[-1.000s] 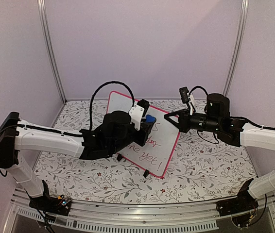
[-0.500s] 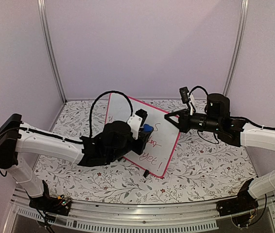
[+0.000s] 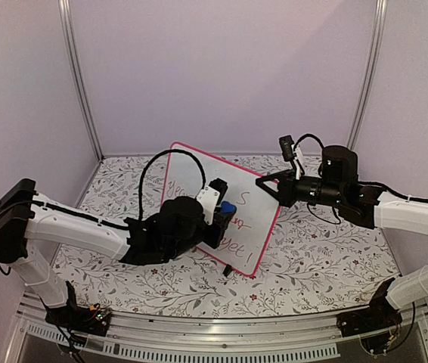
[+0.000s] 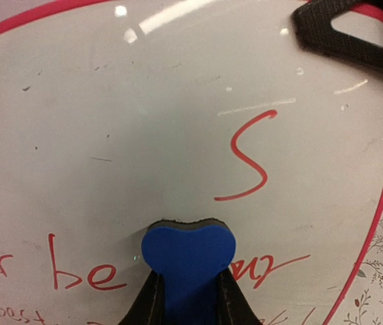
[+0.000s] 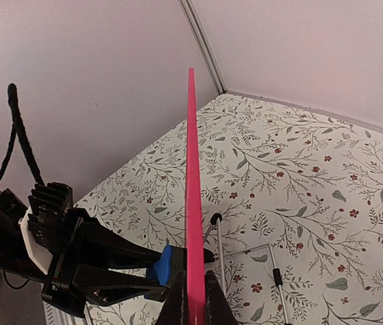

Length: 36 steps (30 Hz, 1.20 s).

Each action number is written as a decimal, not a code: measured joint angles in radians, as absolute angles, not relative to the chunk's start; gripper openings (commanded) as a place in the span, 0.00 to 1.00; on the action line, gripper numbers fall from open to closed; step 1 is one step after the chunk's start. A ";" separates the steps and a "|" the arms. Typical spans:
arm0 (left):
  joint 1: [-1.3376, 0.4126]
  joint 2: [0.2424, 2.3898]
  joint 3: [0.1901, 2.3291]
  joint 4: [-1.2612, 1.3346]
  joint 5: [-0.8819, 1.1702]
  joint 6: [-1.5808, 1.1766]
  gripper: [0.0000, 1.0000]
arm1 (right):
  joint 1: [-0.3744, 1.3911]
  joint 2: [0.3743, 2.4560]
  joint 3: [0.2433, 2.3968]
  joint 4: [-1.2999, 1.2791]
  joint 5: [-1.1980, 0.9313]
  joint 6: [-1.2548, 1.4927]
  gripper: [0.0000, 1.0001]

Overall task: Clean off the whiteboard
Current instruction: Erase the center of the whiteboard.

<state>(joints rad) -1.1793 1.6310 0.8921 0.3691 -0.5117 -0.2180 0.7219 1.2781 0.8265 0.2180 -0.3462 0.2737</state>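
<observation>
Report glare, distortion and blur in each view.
Left wrist: glare streaks across the top of the whiteboard, its pink frame bowed by the lens, the blue eraser sharp. Right wrist: board edge-on, soft up close. Top external: even pinkish light, no hard shadows, writing hard to read.

Left jaws hold blue eraser (image 3: 230, 206) against whiteboard (image 3: 186, 172); right jaws clamp its edge.
</observation>
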 measured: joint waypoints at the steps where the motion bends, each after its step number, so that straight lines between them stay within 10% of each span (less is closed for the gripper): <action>1: -1.179 1.631 0.892 0.369 -0.513 -0.218 0.16 | 0.722 1.278 0.826 0.218 -0.346 0.274 0.00; 36: -1.200 1.679 1.067 0.334 -0.559 -0.082 0.16 | 0.722 1.279 0.826 0.219 -0.349 0.273 0.00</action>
